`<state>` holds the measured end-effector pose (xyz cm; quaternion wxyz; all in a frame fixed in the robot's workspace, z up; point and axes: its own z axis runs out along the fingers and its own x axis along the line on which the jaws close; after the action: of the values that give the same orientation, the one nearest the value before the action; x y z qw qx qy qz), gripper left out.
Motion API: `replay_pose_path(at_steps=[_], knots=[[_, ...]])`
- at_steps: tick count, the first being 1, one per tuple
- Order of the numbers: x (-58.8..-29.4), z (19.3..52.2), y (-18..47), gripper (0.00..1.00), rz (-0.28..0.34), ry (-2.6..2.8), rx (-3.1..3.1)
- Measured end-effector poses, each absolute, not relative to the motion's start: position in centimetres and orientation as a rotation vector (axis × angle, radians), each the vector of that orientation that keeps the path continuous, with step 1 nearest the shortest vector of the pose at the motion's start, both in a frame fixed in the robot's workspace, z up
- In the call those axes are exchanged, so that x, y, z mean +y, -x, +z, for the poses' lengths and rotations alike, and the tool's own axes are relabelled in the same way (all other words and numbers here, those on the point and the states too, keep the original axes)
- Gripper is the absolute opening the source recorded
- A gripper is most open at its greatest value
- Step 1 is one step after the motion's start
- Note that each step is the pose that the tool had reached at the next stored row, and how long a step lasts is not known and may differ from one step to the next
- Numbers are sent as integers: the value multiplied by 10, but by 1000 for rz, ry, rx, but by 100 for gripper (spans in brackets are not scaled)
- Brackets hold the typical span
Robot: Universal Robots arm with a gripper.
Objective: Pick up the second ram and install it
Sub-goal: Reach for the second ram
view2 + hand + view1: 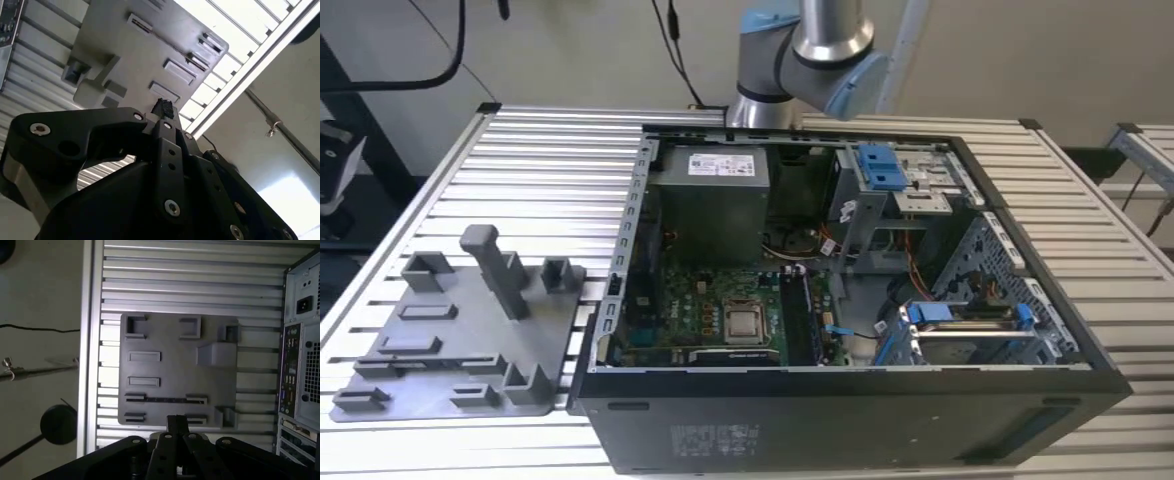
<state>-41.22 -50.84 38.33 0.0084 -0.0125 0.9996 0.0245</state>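
Note:
The second ram [165, 400] shows in the first wrist view as a slim dark strip, edge-on, lying between two small holders on the grey fixture tray [215, 405]. My gripper [177, 422] hangs above the tray's edge, a short way from the strip and apart from it. Its fingers are shut together with nothing between them. In the second wrist view the gripper [163, 107] points at the same tray [125, 55]. The tray [454, 320] lies on the slatted table at the exterior view's left, beside the open computer case [854, 300].
Inside the case lie the motherboard with its CPU socket [744, 322], the memory slots [798, 315] beside it, a power supply [710, 195] and blue drive clips [881, 165]. A tall grey post [494, 270] stands on the tray. The arm's base [781, 95] is behind the case.

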Motion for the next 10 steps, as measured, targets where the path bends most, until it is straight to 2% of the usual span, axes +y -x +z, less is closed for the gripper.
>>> replay_pose_path(at_steps=[10], knots=[[-522,382,412,11,76,39,3124]])
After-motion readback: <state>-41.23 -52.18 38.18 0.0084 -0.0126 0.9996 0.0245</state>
